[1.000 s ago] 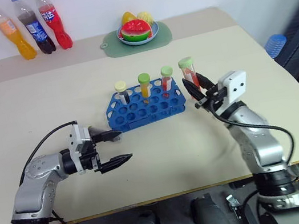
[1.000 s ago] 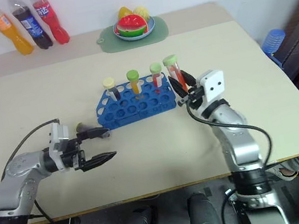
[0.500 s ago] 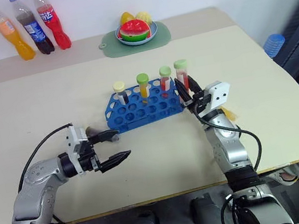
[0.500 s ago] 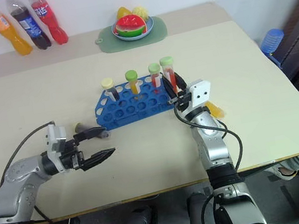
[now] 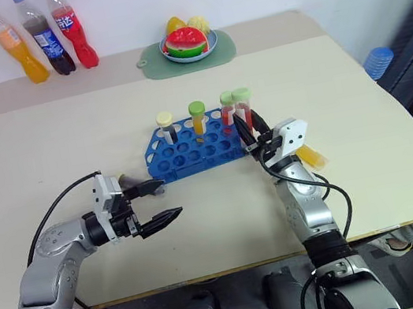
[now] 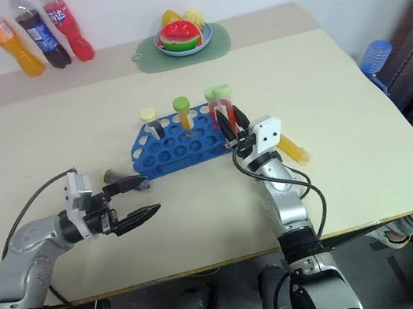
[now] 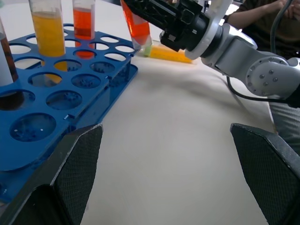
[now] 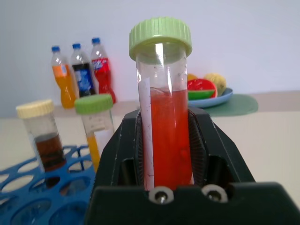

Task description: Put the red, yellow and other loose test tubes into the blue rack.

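My right hand [image 5: 255,135] is clamped on a clear plastic red test tube [image 8: 166,136] with a ribbed green cap, held upright at the right end of the perforated blue rack [image 5: 191,156]. My left hand [image 5: 156,204] gapes wide, empty, above the smooth beige worktop [image 5: 225,215]. A yellow tube [image 6: 292,148] lies loose beside my right wrist.

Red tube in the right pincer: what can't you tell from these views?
- Red tube: in the eye views the right pincer hides its tip, so whether it has entered the blue rack is unclear.
- Left wrist view: tube top cut off by the edge.
- Right wrist view: pincer body hides its lower end.
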Robot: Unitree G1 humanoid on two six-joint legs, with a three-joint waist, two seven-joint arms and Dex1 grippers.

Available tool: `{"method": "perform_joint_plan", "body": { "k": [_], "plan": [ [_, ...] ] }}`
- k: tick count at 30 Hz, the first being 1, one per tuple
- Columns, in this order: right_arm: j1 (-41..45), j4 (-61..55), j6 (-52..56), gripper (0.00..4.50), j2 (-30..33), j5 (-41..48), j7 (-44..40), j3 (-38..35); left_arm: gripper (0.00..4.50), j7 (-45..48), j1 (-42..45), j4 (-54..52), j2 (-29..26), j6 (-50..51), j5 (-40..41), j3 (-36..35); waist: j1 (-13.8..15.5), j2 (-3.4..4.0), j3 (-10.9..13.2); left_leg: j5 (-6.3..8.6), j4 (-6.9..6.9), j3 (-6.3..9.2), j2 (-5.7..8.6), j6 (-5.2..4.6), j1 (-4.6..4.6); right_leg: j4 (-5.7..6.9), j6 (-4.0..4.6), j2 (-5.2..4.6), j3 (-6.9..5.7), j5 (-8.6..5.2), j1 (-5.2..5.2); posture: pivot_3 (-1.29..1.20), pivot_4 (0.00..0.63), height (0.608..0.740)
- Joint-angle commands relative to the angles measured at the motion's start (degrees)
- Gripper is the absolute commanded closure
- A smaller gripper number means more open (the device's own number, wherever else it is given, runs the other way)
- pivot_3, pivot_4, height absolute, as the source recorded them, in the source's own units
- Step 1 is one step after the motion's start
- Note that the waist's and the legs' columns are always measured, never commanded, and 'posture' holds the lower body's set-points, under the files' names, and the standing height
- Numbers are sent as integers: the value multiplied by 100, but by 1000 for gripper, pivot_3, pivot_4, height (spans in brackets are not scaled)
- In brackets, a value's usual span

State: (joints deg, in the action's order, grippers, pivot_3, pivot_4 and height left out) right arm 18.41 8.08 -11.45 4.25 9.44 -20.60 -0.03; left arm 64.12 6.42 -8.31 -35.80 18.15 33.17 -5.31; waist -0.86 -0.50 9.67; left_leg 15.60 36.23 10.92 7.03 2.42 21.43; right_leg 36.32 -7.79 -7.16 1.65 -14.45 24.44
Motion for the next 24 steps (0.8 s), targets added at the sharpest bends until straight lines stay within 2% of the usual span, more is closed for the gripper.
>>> {"method": "perform_joint_plan", "body": {
  "k": [1,6,10,13,16,20,22,24],
  "plan": [
    [-505,-1833,1350,3699,781,362,-274,-131,0,47,-22,-106,4,-118,18,-49,33,0,0,0,2,1,2,-1,2,-2,0,-1,0,0,0,0,150,740],
    [-1505,-4071,3717,3699,2173,1470,-483,-735,0,114,-30,44,56,-239,-45,2,10,5,-2,15,-4,0,-2,-26,0,-3,0,0,1,0,-1,0,150,740],
    [-2084,-5002,5869,3699,3424,2420,-550,-1406,0,204,68,214,133,-310,-92,112,36,9,-6,21,2,-6,-6,-38,-2,-6,3,1,0,1,-8,0,150,740],
    [-2261,-5062,6977,3699,4371,2818,-876,-1638,0,257,141,287,192,-348,-139,229,50,10,-6,22,7,-12,-6,-40,-1,-11,3,1,-1,2,-14,0,150,740],
    [-2107,-4777,7659,3699,4804,3051,-974,-1723,0,308,186,314,216,-369,-184,301,46,2,-5,24,11,-29,-8,-43,0,-14,2,1,-4,2,-18,0,150,740],
    [-1343,-3816,7954,3699,5234,2941,-1364,-1074,0,315,120,245,185,-383,-201,319,10,3,-4,25,10,-36,-10,-44,1,-15,1,1,-4,2,-18,0,150,740],
    [-1061,-3500,7907,2629,5358,2772,-1479,-699,0,296,13,160,148,-376,-192,281,29,3,-4,28,31,-48,-10,-50,1,-17,-6,1,4,11,-24,0,150,740],
    [-874,-3319,7850,1789,5450,2628,-1555,-433,0,263,-86,77,122,-366,-182,248,37,3,-4,29,29,-46,-11,-52,2,-18,-6,2,3,11,-23,0,150,740]
  ]
}}
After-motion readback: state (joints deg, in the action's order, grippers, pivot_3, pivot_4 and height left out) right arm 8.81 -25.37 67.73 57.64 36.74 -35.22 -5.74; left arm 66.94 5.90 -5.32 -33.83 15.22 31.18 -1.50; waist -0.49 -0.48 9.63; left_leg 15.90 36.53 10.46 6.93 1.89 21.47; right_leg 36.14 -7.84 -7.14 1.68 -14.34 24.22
